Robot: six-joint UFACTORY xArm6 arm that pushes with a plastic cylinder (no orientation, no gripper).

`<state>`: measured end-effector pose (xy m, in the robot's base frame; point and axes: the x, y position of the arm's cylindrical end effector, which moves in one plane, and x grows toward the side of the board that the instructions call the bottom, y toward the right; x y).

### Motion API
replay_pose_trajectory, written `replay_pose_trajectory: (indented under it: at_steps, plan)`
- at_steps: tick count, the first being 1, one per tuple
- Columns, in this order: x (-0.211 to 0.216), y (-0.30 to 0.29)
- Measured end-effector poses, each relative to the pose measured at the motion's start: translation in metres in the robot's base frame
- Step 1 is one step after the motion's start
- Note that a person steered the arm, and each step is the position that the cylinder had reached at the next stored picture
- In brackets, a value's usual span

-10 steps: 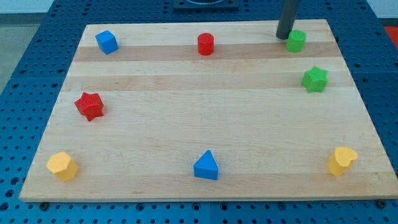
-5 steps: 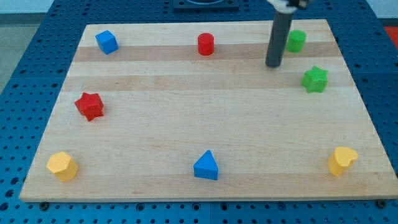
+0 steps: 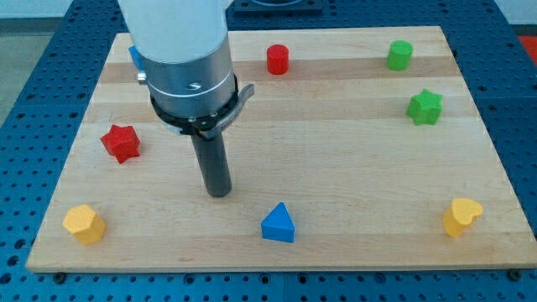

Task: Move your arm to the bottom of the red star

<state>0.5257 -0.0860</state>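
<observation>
The red star [image 3: 120,142] lies near the board's left edge, at mid height. My tip [image 3: 219,192] rests on the wooden board [image 3: 352,168], to the right of the star and somewhat lower, about a hand's width from it and not touching it. The arm's white and grey body fills the view's top left and hides most of the blue cube [image 3: 132,55].
A red cylinder [image 3: 278,59] sits at the top middle. A green cylinder [image 3: 400,54] and a green star [image 3: 425,107] sit at the top right. A blue triangle [image 3: 278,224] lies at the bottom middle. Yellow blocks sit at the bottom left [image 3: 84,224] and bottom right [image 3: 462,216].
My tip has travelled from the top right, beside the green cylinder, down and left across the board to a spot right of the red star. No block has moved.
</observation>
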Motion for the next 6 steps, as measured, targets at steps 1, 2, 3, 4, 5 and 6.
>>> replay_pose_trajectory:
  at_steps: [1, 2, 3, 4, 5, 6]
  plan:
    - [-0.001, -0.071]
    - [-0.002, -0.095]
    - [-0.003, -0.112]
    - [-0.009, -0.134]
    - [-0.011, -0.134]
    - [-0.04, -0.147]
